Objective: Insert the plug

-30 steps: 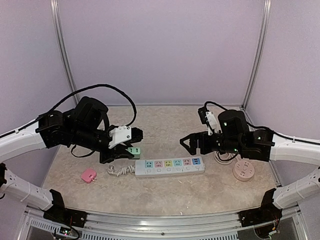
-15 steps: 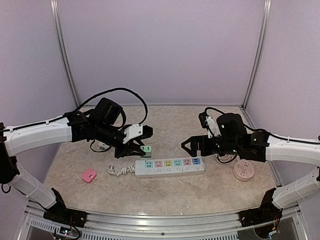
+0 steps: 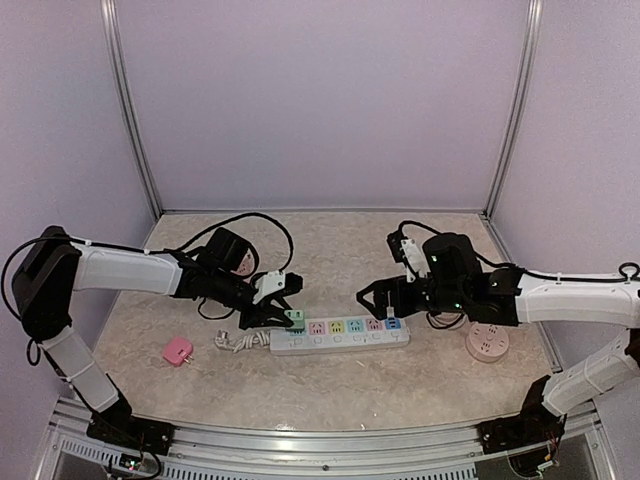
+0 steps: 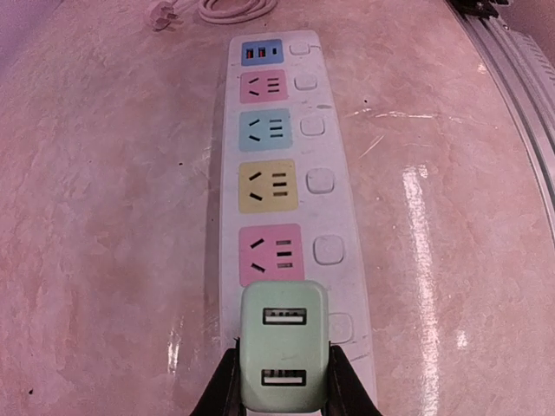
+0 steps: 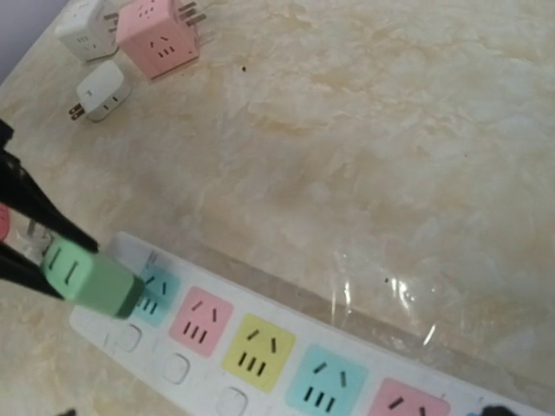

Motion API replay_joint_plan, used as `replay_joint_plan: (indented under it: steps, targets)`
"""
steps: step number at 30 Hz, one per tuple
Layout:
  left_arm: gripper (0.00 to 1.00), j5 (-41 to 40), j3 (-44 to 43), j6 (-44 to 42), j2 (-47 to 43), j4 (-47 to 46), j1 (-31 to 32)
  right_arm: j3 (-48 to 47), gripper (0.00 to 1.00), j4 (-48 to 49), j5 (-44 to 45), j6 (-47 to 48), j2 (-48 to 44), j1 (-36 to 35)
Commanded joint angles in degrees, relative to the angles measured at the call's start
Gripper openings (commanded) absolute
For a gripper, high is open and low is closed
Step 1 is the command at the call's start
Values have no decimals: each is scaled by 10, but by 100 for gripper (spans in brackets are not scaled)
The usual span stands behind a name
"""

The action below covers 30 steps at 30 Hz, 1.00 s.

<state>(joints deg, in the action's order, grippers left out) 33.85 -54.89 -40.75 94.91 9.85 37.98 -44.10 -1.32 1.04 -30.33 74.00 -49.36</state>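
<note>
A small pink plug (image 3: 178, 351) lies loose on the left of the worktop (image 3: 330, 245). Just right of it, the left hand (image 3: 283, 313) is closed on the green plug (image 4: 284, 355), pinching its sides over the end socket of the strip (image 4: 299, 217). The prongs are hidden, so I cannot tell whether they have entered.

To do this well, the plug should probably be squared up first. In the right wrist view it sits tilted against the teal socket face. Then it can be pressed straight down, with the strip steadied so it does not skid.

The plug is a glossy, round-cornered block with two USB slots. The strip is a long white plastic bar with pastel socket tiles and rounded square switches. The worktop is slick and marble-patterned, with glare.

The right hand (image 3: 378, 300) hangs spread and empty above the strip's right end. A round pink socket (image 3: 487, 343) sits far right.
</note>
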Motion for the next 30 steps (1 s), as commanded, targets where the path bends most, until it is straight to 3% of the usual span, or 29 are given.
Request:
replay_joint_plan:
  steps: [1,6,17,30]
  targets:
    - [0,8,34,-5,3,-68,12,-23,100,11,-29,50,27,7]
    - [0,7,43,-5,7,-83,16,-54,100,-19,-46,68,52,8]
    - [0,-10,36,-34,26,-48,-3,-27,100,11,-45,51,38,8]
    - [0,-70,56,8,56,-23,5,-29,99,-3,-32,55,34,8]
